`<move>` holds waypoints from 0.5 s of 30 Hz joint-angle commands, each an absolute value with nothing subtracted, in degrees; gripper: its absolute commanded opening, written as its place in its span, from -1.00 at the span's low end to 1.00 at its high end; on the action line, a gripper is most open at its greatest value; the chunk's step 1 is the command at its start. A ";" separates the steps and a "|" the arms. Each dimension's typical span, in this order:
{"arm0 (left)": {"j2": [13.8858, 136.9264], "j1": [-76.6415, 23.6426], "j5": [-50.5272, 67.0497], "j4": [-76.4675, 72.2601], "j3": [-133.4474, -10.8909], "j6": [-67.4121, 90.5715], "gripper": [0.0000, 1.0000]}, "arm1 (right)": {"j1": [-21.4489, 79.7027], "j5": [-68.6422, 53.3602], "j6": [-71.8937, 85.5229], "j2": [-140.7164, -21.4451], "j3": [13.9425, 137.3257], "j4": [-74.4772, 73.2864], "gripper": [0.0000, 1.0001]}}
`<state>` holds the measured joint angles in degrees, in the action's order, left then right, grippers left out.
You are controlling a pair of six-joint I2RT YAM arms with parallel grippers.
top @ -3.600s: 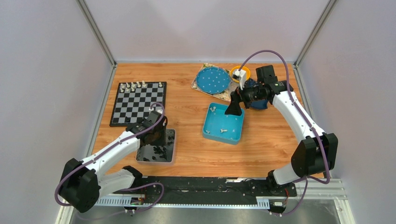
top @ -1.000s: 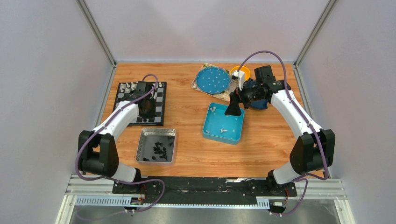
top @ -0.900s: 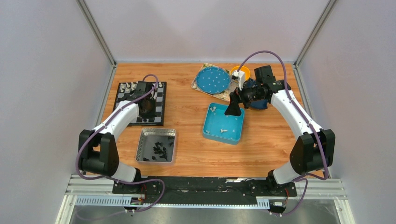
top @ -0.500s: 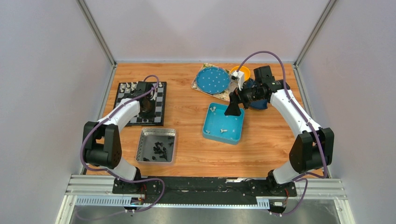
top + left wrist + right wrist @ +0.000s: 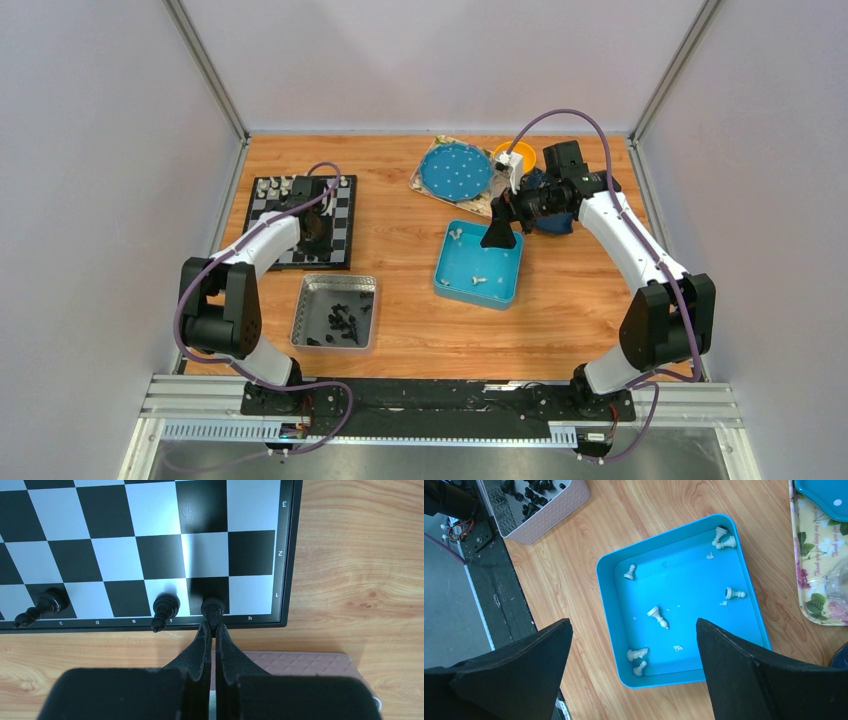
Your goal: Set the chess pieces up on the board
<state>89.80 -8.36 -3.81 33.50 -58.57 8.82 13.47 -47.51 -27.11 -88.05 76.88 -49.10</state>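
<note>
the left tool is clenched on a black piece at the near edge of the board. open slowly and rise straight, sparing the left neighbour. the right tool is released.

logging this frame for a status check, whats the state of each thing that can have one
left gripper: shut on a black piece that stands upright
right gripper: open wide, empty, above the blue tray
blue tray: holds cream pieces, mostly lying down
silver tray: holds loose black chessmen
board: partly set, many squares bare
</note>
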 commanded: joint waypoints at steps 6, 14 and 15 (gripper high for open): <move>90.00 -7.38 -4.48 32.17 -57.57 7.82 -0.90 | 13.80 -48.16 -28.83 -87.72 78.40 -48.87 0.95; 90.09 -7.38 -4.57 32.43 -57.57 8.17 -0.48 | 13.71 -48.16 -28.92 -87.80 78.40 -48.96 0.95; 89.91 -7.38 -4.74 32.52 -57.57 8.26 -0.47 | 13.80 -48.16 -28.92 -87.80 78.40 -48.96 0.95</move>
<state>89.80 -7.77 -4.14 33.34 -57.76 8.62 13.47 -47.51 -27.31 -88.05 76.88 -49.10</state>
